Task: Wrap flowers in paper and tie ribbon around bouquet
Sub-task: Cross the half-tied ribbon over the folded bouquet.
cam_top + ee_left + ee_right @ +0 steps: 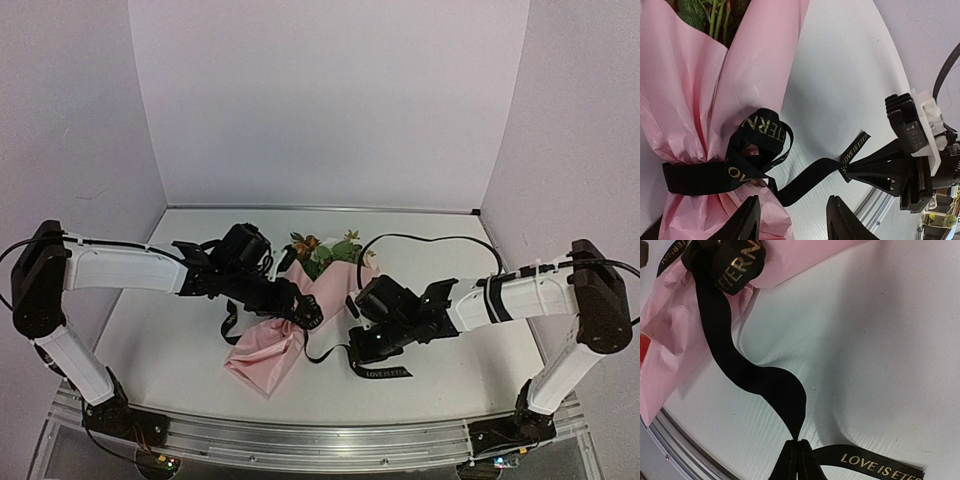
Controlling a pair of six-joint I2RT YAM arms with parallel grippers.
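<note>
Right end effector (797,450) pinches ribbon (752,372) near table (880,340) front edge.

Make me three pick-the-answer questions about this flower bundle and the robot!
1. Where is the ribbon tied? A) around the rose heads B) around the pink paper's middle C) around a robot arm
2. What colour is the ribbon's writing? A) gold B) red C) blue
3. What are the right fingers doing? A) standing wide open B) holding a leaf C) pinched shut on the ribbon
Answers: 1 B, the black band cinches the paper's middle; 2 A, gold letters show on black; 3 C, the ribbon runs out from between the closed tips.
</note>
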